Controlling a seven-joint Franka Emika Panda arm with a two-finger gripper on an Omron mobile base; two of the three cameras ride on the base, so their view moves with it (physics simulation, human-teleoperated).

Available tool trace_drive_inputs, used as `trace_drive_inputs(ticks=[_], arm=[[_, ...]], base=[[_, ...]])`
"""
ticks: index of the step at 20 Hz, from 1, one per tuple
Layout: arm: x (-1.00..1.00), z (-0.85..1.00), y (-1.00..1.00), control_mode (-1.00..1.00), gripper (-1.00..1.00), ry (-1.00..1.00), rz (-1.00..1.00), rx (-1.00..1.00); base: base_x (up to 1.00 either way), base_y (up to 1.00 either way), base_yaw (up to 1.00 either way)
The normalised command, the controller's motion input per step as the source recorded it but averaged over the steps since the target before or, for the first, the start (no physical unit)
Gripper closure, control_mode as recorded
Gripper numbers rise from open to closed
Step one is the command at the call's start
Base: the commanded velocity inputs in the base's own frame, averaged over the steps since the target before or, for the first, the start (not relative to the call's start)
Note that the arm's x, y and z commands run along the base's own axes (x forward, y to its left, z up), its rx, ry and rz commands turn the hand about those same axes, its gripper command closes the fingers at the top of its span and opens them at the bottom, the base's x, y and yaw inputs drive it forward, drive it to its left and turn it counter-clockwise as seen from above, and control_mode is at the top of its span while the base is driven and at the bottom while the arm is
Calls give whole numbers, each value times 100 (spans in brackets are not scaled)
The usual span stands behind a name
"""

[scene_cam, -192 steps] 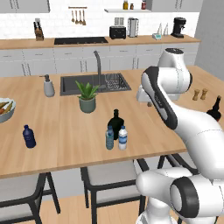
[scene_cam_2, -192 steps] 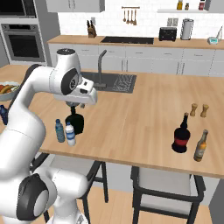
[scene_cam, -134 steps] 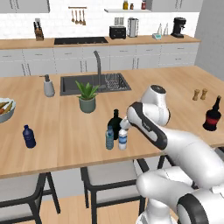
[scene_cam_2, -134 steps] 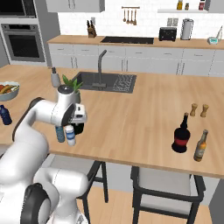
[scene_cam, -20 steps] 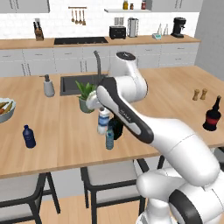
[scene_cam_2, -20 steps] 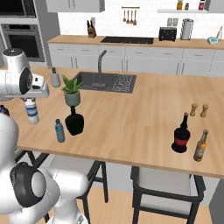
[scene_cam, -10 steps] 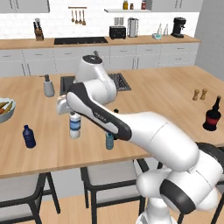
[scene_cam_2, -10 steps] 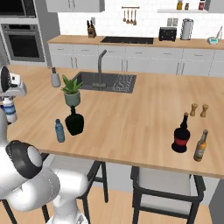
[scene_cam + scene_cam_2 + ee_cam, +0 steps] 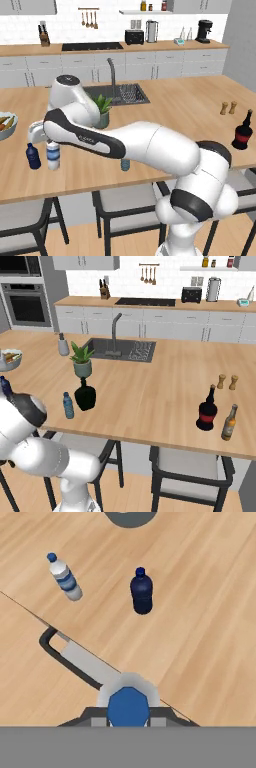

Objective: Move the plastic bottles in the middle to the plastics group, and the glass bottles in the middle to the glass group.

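I've got the gripper (image 9: 52,146) clenched on the clear-white plastic bottle with the blue label band (image 9: 53,159), holding it upright at the left end of the wooden island counter (image 9: 190,107), just beside the small dark navy bottle (image 9: 33,156). I can't tell whether its base touches the wood. In my right base view the pale blue bottle (image 9: 68,405) stands next to the squat black bottle (image 9: 85,394), well apart from the red-labelled bottle (image 9: 206,409).
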Motion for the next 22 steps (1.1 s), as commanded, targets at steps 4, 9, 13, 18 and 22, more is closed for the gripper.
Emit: trace_drive_inputs(ticks=[4, 9, 13, 18, 22], arm=[[21, -41, 98, -100, 100, 0, 5, 0], [20, -24, 48, -100, 100, -4, 0, -4], [7, -15, 12, -100, 100, -4, 0, -3], [0, -21, 0, -100, 100, 0, 0, 0], [4, -51, 0, -100, 100, 0, 0, -1]], base=[[0, 0, 0], [0, 0, 0], [0, 0, 0], [0, 0, 0], [0, 0, 0]])
